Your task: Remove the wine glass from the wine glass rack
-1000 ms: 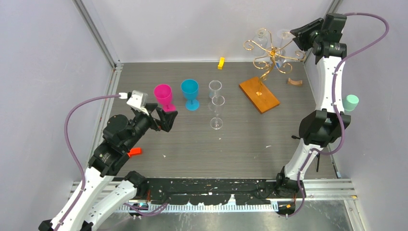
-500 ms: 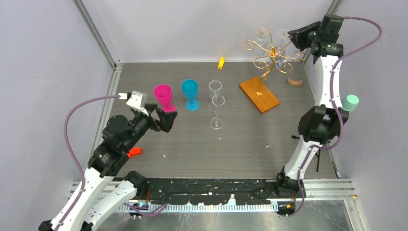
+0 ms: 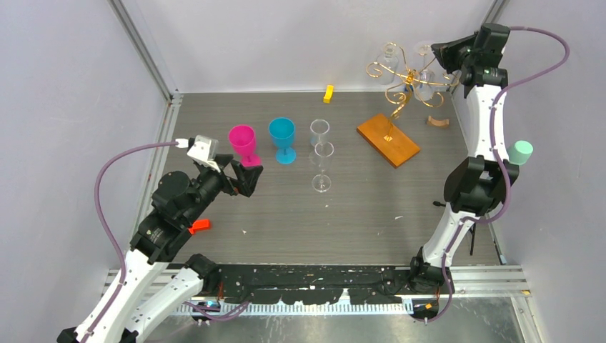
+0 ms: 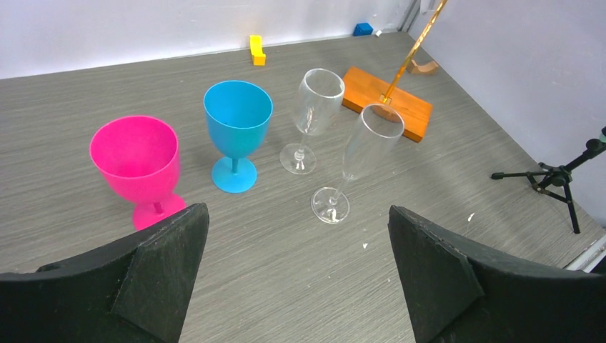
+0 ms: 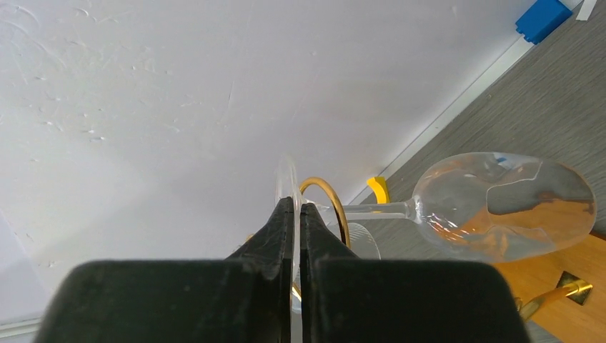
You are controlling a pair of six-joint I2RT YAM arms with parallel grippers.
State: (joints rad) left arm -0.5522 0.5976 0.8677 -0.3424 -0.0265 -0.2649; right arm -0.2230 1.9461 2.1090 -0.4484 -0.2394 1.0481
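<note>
Table boards fill the middle of the overhead view, with both arms rising from its bottom edge. At upper right stands the wine glass rack, gold curls above an orange-brown base. The right gripper reaches into those curls from the right. The left gripper hangs at lower left, fingers spread wide with nothing between them, near a pink goblet, a blue goblet and two clear glasses standing on the table

We judge the task about halfway: the grasp is made, the lift-off is not. The right wrist view shows what the overhead cannot: the right gripper is pinched on the thin foot of the wine glass, seen edge-on, with the bowl lying out to the right and a gold hook just beside the foot. So the glass looks not yet clear of the wire; sliding it free and carrying it away remain

The left wrist view shows the standing cups close up and the rack's base at upper right, but neither the curls nor the held glass
</note>
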